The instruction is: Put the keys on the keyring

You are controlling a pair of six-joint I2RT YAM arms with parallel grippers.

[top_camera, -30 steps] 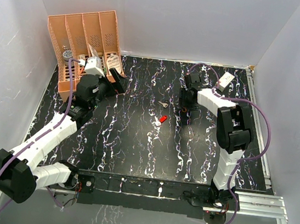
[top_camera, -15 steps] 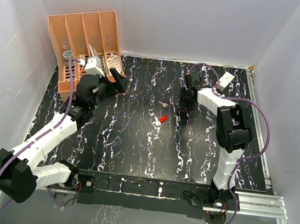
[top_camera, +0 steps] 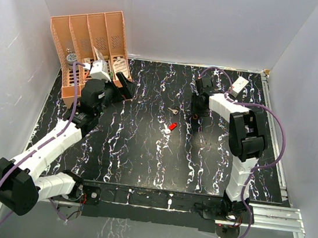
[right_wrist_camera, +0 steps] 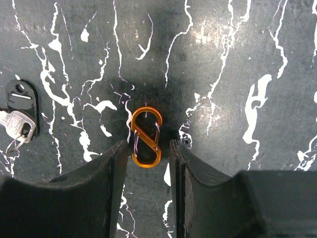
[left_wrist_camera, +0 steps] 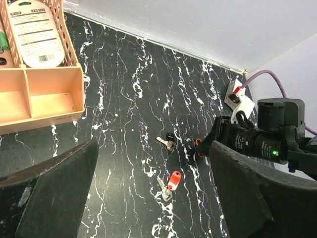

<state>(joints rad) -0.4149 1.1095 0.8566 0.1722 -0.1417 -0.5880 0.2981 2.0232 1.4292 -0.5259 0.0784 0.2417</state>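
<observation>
right tool [right_wrist_camera: 147, 158]: narrowly spread, straddling the orange keyring [right_wrist_camera: 146, 137], not pinching | keyring: flat on bench [right_wrist_camera: 237, 74], near silver key [right_wrist_camera: 17, 126] | left tool [left_wrist_camera: 153, 148]: spread wide, empty | risk: squeezing the thin, flat ring may make it skid or flip free

Left gripper [left_wrist_camera: 153, 147]: jaws spread wide, one dark finger in each lower corner of the frame. Worktop [left_wrist_camera: 124, 84] is black with white veining.

Silver key [left_wrist_camera: 168, 145] lies flat mid-frame, with a small black tag touching its head. Red-headed key [left_wrist_camera: 173, 179] lies flat nearer the camera, apart from the silver one.

Keyring [left_wrist_camera: 199, 147], orange, lies on the worktop just right of the silver key. Right gripper [left_wrist_camera: 220, 135] has its tip at the keyring; its jaw state is not readable from here.

Peach organiser [left_wrist_camera: 49, 106] sits upper left, with a carded pack [left_wrist_camera: 37, 32] in one bay. At far right are a white box [left_wrist_camera: 238, 97] and a purple cable [left_wrist_camera: 267, 77].
</observation>
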